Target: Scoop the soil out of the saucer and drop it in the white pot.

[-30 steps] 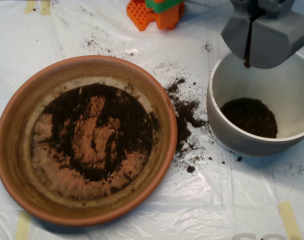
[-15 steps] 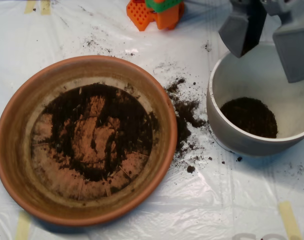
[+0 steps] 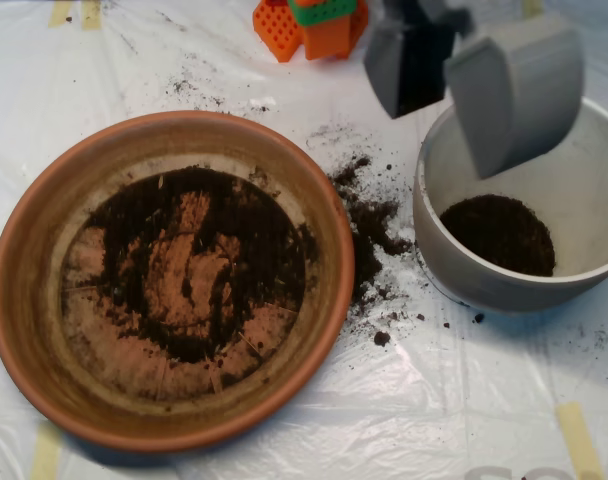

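The terracotta saucer (image 3: 171, 280) fills the left half of the overhead view. A thin, patchy layer of dark soil (image 3: 134, 235) covers its floor, with bare clay showing through. At the right stands the white pot (image 3: 439, 170), holding a small dark heap of soil (image 3: 499, 233) at its bottom. My grey scoop (image 3: 436, 95) hangs open above the pot's upper left rim. Its two halves are spread apart, and nothing shows between them.
Spilled soil (image 3: 369, 225) lies on the white plastic sheet between saucer and pot, with finer crumbs (image 3: 189, 92) above the saucer. An orange and green block (image 3: 309, 25) sits at the top edge. Tape strips (image 3: 579, 438) mark the sheet.
The scoop went from shut over the pot to open, then shifted left toward the pot's upper left rim. The soil heap in the pot looks unchanged.
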